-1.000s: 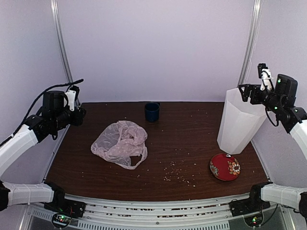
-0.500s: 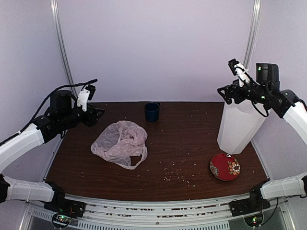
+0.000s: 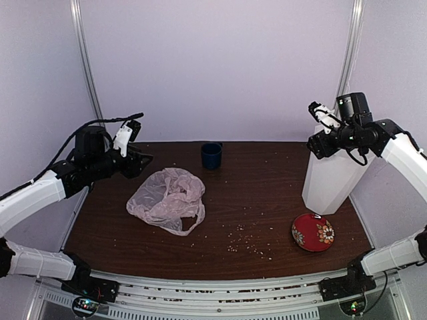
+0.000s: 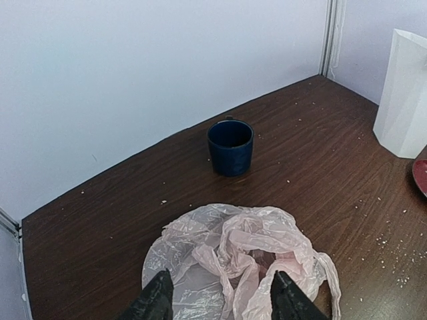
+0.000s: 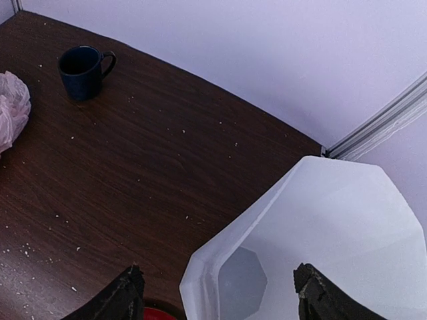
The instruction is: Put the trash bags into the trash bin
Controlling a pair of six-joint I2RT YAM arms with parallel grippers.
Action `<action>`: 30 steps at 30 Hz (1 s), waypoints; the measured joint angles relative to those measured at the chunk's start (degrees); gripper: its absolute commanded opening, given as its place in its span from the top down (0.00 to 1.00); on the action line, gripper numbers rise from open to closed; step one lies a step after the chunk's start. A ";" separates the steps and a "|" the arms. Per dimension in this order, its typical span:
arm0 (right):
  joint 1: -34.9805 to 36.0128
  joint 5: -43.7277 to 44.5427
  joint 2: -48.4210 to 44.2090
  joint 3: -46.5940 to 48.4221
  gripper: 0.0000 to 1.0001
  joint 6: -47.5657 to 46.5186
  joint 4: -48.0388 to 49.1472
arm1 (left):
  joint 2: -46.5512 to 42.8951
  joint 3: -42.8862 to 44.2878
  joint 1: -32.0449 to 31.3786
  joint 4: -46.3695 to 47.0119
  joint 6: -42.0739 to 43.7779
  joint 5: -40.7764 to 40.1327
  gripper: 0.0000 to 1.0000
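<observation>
The pale pink crinkly trash bag (image 3: 167, 199) lies crumpled on the left half of the dark wood table; it fills the bottom of the left wrist view (image 4: 240, 263) and shows at the left edge of the right wrist view (image 5: 10, 107). My left gripper (image 3: 141, 162) is open and empty, hovering above and just left of the bag (image 4: 220, 297). The tall white faceted trash bin (image 3: 330, 175) stands upright at the right rear. My right gripper (image 3: 316, 141) is open and empty, at the left rim of the bin's open mouth (image 5: 320, 247), its fingers (image 5: 127, 293) wide apart.
A dark blue cup (image 3: 211, 155) stands at the back centre of the table, seen too in the left wrist view (image 4: 230, 145) and the right wrist view (image 5: 83, 70). A red patterned dish (image 3: 313, 232) lies in front of the bin. Crumbs are scattered over the wood (image 3: 250, 243).
My left gripper has moved right and forward toward the bag. My right gripper has swung left and down from above the bin's mouth to its left rim. Bag and bin have not moved.
</observation>
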 measured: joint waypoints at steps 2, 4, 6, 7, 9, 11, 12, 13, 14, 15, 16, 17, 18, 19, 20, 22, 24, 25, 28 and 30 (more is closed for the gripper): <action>0.00 0.79 0.74 0.02 0.33 0.07 -0.44 | 0.00 0.00 -0.02 0.17 0.04 0.13 0.48; 0.00 1.18 1.38 0.04 0.42 0.07 -0.90 | -0.02 -0.02 -0.11 0.20 0.09 0.13 0.48; 0.00 1.18 2.05 0.11 0.50 -0.17 -1.18 | -0.04 -0.02 -0.11 0.17 0.15 0.13 0.48; 0.00 1.07 2.38 0.13 0.54 -0.22 -1.33 | -0.07 -0.02 -0.11 0.20 0.22 0.15 0.48; 0.00 0.09 3.19 0.52 0.67 -0.17 -1.88 | -0.11 -0.02 -0.11 0.22 0.24 0.13 0.48; 0.00 -1.57 4.13 1.49 0.80 -1.31 -2.27 | -0.11 -0.02 -0.11 0.31 0.26 0.13 0.48; 0.02 -2.64 4.79 2.32 0.85 -1.27 -2.67 | -0.11 -0.02 -0.11 0.35 0.26 0.13 0.48; 0.02 -3.48 5.29 2.99 0.89 -1.73 -2.93 | -0.11 -0.02 -0.11 0.39 0.26 0.13 0.48; 0.04 -4.70 5.95 3.89 0.92 -1.90 -3.17 | -0.11 -0.02 -0.11 0.42 0.26 0.13 0.48; 0.13 -5.62 6.51 4.57 0.93 -2.58 -3.23 | -0.11 -0.02 -0.11 0.44 0.26 0.13 0.48; 0.39 -6.69 7.28 5.35 0.94 -2.54 -3.30 | -0.11 -0.02 -0.11 0.48 0.26 0.13 0.48; 0.68 -7.41 7.89 5.90 0.95 -2.82 -3.30 | -0.11 -0.02 -0.11 0.52 0.28 0.13 0.48; 1.07 -8.35 8.57 6.40 0.98 -2.99 -3.08 | -0.11 -0.02 -0.11 0.52 0.26 0.13 0.48; 1.44 -9.14 9.09 6.75 0.99 -3.48 -3.08 | -0.11 -0.02 -0.11 0.52 0.28 0.13 0.48; 1.95 -10.36 9.64 6.86 1.00 -4.15 -2.75 | -0.11 -0.02 -0.11 0.52 0.26 0.13 0.48; 3.41 -12.00 10.97 7.69 1.00 -5.14 -2.29 | -0.11 -0.02 -0.11 0.52 0.28 0.11 0.48; 4.96 -13.16 12.22 9.11 1.00 -5.84 -2.27 | -0.11 -0.02 -0.11 0.52 0.28 0.09 0.48; 5.62 -13.53 12.68 9.68 1.00 -5.90 -2.27 | -0.11 -0.02 -0.11 0.52 0.31 0.07 0.48; 9.16 -16.09 14.58 12.09 1.00 -6.60 -2.80 | -0.22 -0.04 -0.11 0.50 0.44 -0.09 0.48; 11.82 -17.59 15.72 13.33 1.00 -7.13 -3.13 | -0.46 -0.04 -0.11 0.52 0.50 -0.17 0.48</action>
